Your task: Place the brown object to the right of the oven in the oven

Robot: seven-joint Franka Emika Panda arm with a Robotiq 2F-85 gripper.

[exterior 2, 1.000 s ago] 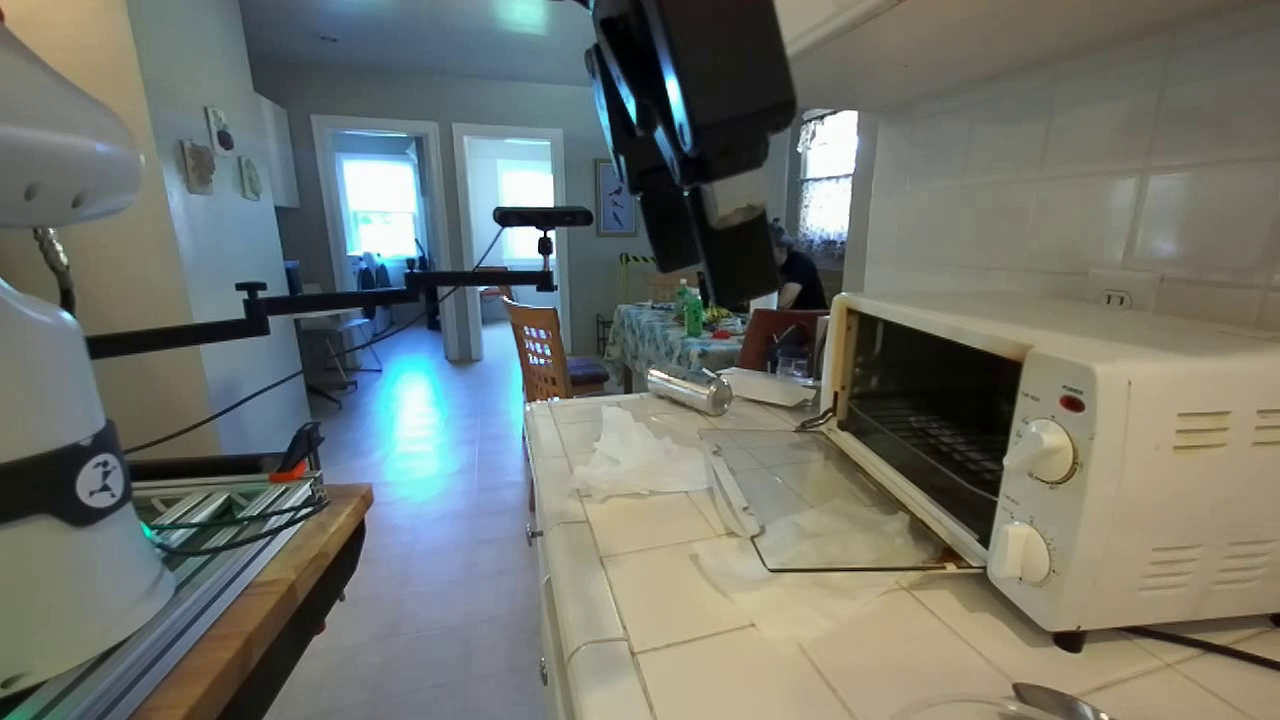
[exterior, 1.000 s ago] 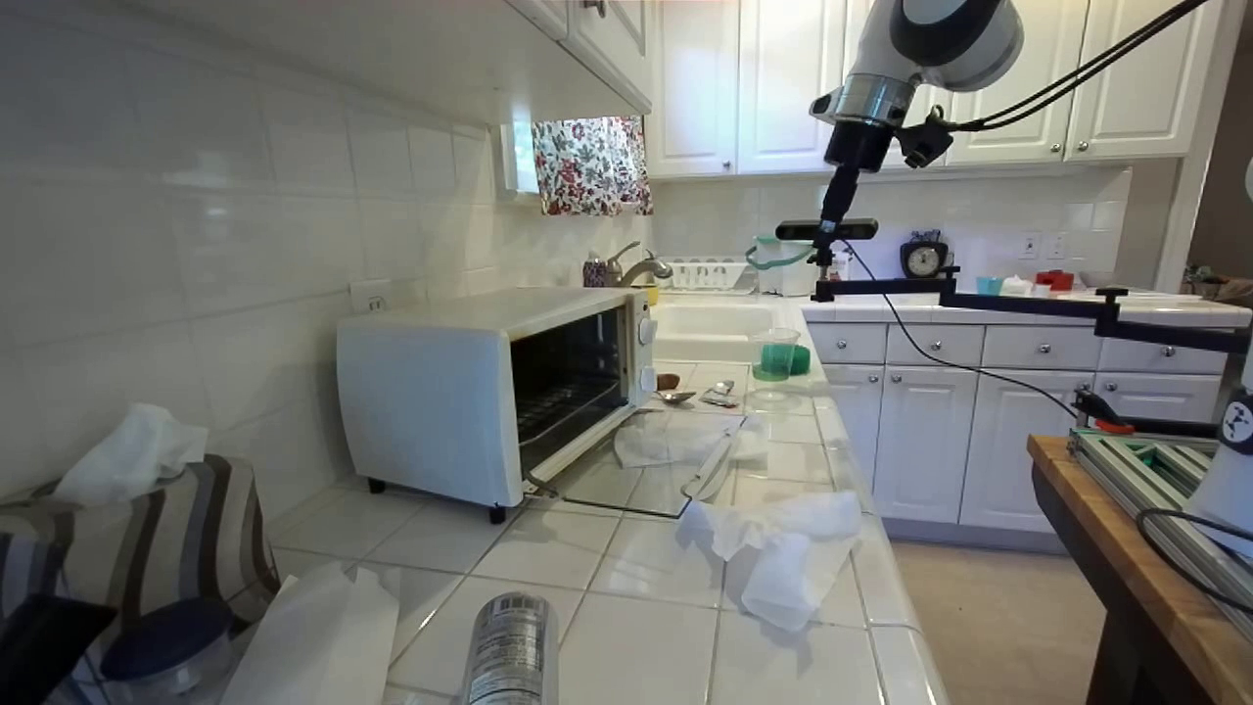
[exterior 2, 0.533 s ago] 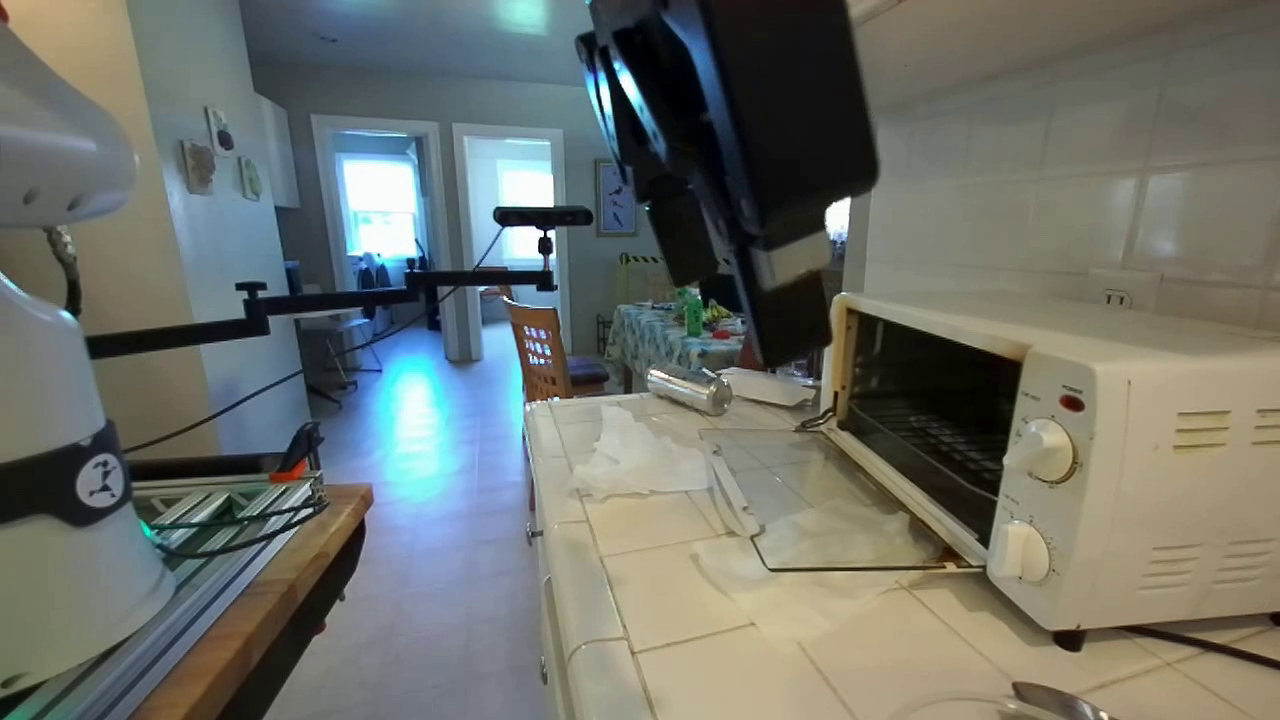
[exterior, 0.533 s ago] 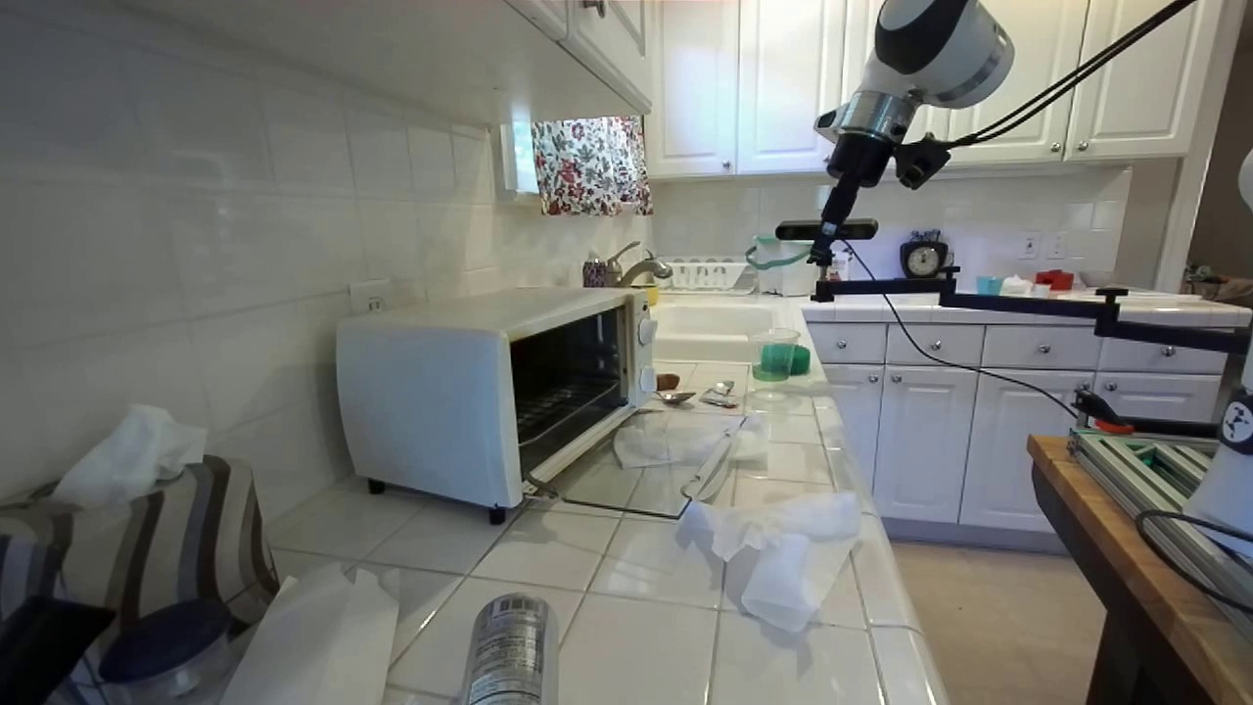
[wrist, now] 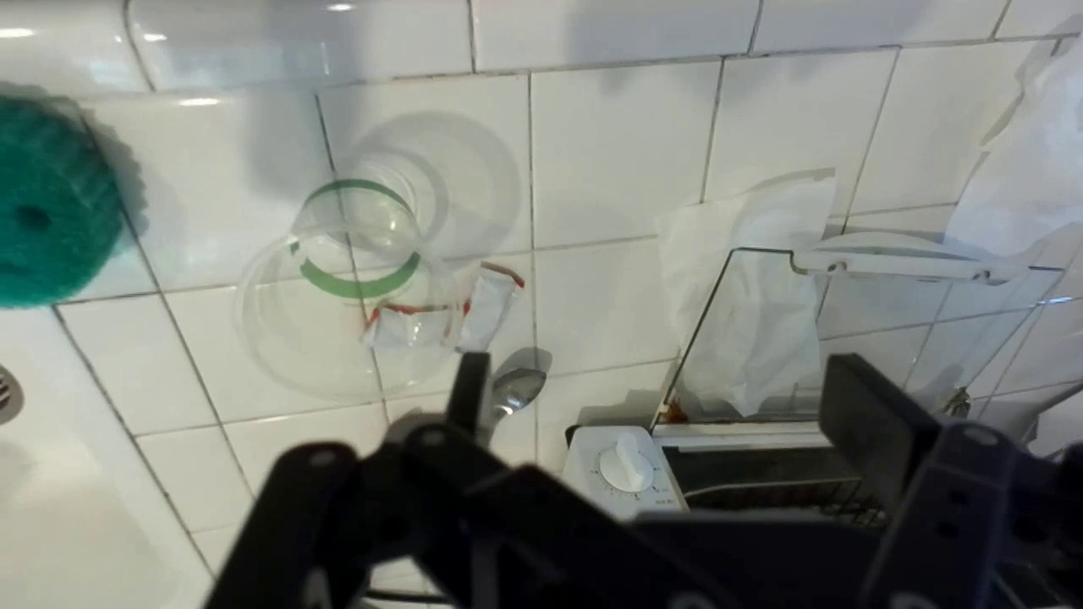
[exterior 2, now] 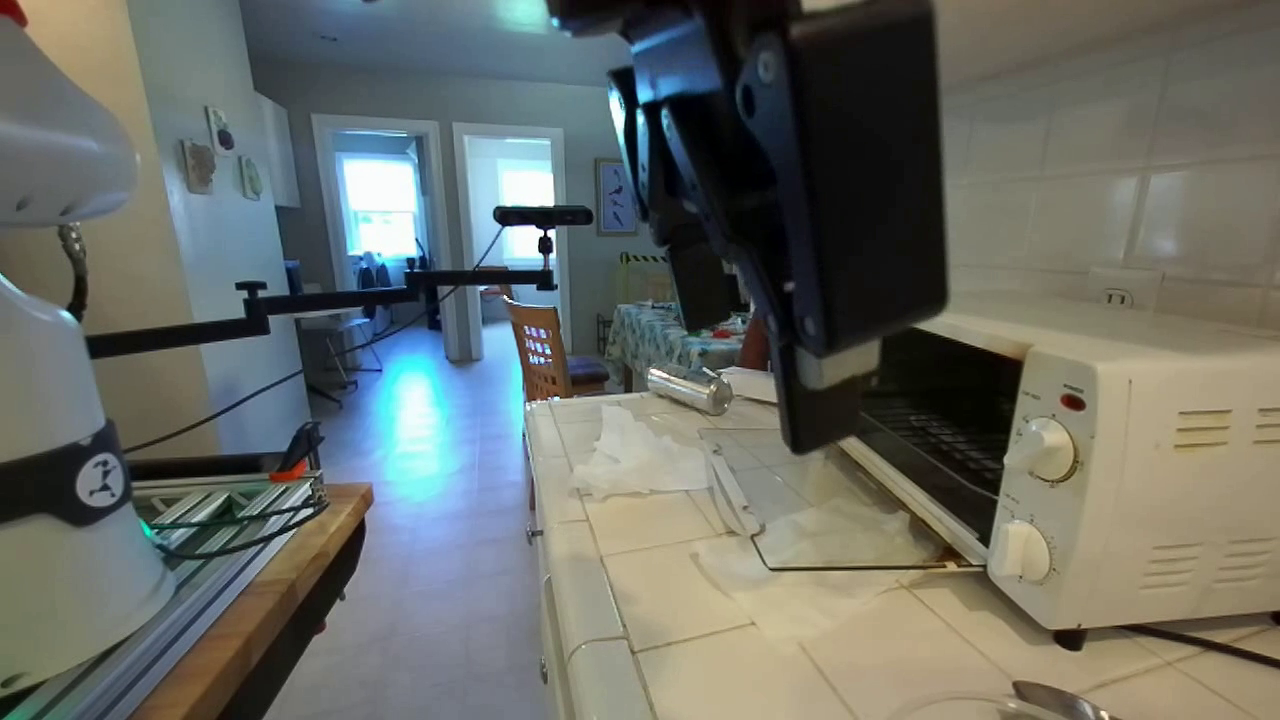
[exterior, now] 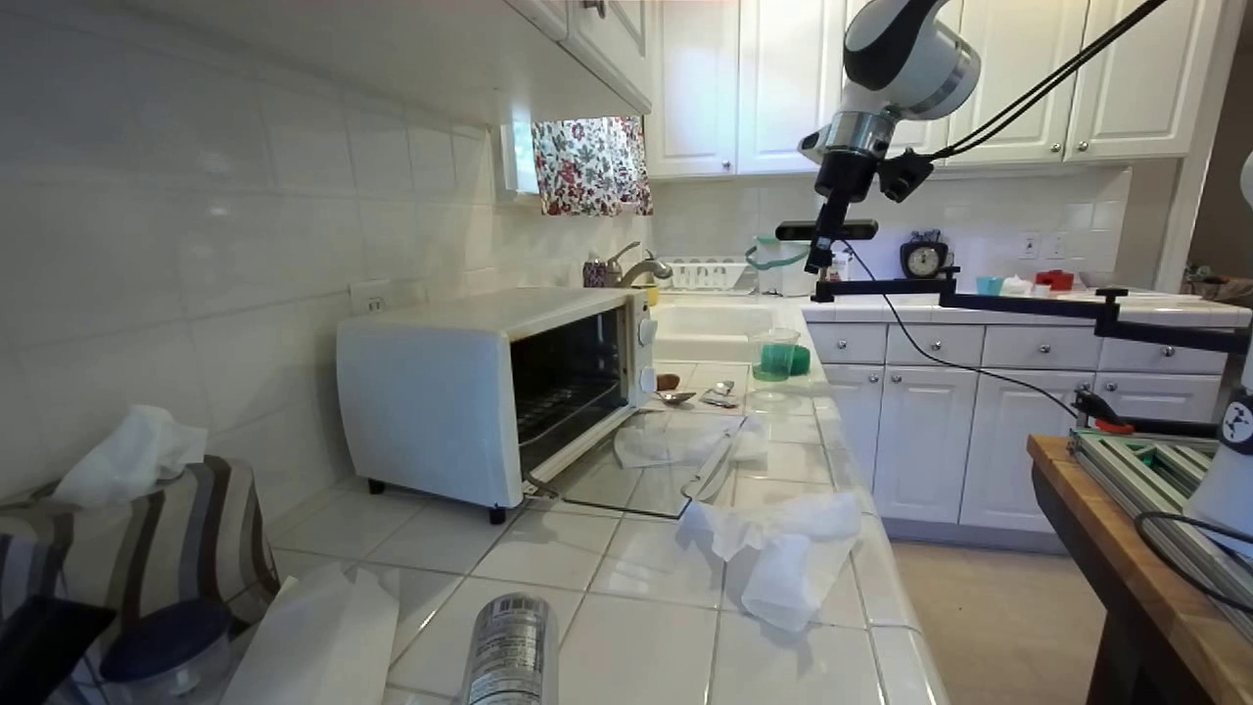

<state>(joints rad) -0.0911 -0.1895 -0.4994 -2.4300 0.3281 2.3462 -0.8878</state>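
The brown object [exterior: 668, 381] lies on the counter against the knob side of the white oven [exterior: 431, 401]. In the wrist view it is almost wholly covered by a finger [wrist: 470, 393]. The oven's glass door [exterior 2: 830, 510] is folded down, baring the dark inside with its wire rack [exterior 2: 940, 440]. My gripper [wrist: 662, 372] is open, its black fingers wide apart and nothing between them. In an exterior view the gripper [exterior 2: 760, 370] hangs above the counter in front of the oven, covering part of its opening.
A clear cup [exterior: 775, 354], a green scrubber [wrist: 51, 203], a spoon [wrist: 518, 389] and small packets [wrist: 491, 306] lie beyond the oven's knob side, near the sink [exterior: 715, 323]. Crumpled paper [exterior: 783, 548] and a silver can [exterior: 511, 646] occupy the near counter. Wall cupboards [exterior: 392, 49] overhang the oven.
In an exterior view the gripper has come lower and shifted toward the oven, looking larger and now overlapping its opening. The jaws have stayed wide. Objects on the counter have not moved.
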